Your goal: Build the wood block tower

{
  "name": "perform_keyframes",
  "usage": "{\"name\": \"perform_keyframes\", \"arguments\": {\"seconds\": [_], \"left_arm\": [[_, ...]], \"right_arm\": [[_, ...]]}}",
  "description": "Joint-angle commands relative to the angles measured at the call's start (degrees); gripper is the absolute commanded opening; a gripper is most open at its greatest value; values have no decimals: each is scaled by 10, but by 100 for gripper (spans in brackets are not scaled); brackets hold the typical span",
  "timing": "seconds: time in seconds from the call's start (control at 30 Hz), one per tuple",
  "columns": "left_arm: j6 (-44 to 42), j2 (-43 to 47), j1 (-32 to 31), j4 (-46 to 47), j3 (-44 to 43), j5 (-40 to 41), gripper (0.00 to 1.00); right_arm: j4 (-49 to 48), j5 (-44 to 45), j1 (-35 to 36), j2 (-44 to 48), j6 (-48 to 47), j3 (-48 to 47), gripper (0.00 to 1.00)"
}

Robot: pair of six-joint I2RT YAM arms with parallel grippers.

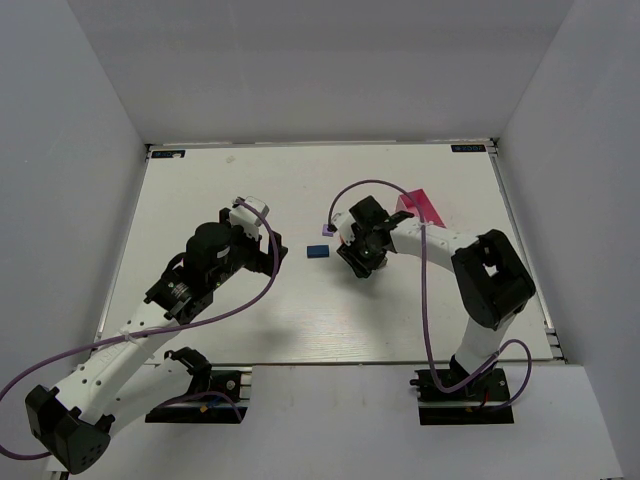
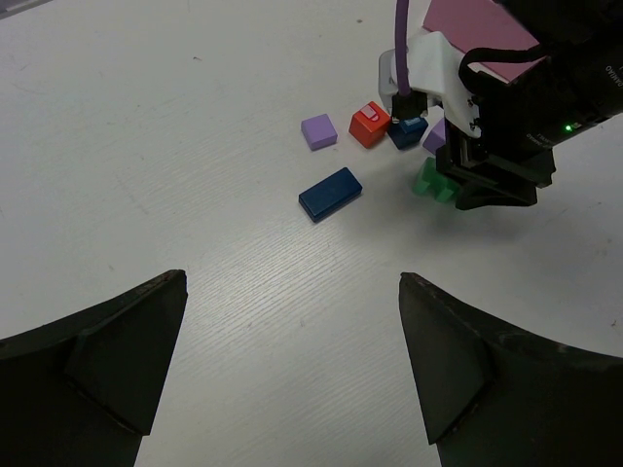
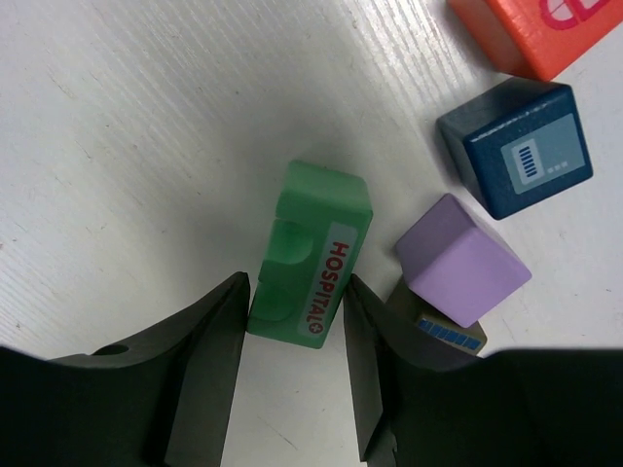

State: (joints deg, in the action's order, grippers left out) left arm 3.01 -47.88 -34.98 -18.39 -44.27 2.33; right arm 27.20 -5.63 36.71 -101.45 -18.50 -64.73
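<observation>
While the left fingers (image 2: 97, 355) stand wide apart, the right fingers (image 3: 195, 389) clamp the green HOSPITAL block (image 3: 311, 248).

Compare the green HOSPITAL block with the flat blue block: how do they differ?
The green block carries red HOSPITAL lettering; the flat blue block shows a plain face. The green block sits clamped between the right gripper's fingers; the flat blue block lies alone, touching no other block. Both are small painted wooden pieces.

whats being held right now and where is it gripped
The right gripper has the green block pinched between its jaws, on its two long sides near one end. The left gripper is open and holds nothing.
</observation>
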Motion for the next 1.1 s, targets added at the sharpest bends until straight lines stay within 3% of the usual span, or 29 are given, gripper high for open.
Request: {"name": "perform_keyframes", "arguments": {"seconds": [0.0,0.4,0.83,1.07], "left_arm": [[1,12,1,5,4,-7,100],[1,12,1,5,4,-7,100],[-5,17,1,5,4,3,100],[-5,17,1,5,4,3,100]], "right_arm": [[7,8,3,-3,-7,-22,49],[28,-1,3,-16,-70,-50,47],[98,-79,-1,-78,-221,-132,46],[117,-87,-2,-107,-232,-167,47]]}}
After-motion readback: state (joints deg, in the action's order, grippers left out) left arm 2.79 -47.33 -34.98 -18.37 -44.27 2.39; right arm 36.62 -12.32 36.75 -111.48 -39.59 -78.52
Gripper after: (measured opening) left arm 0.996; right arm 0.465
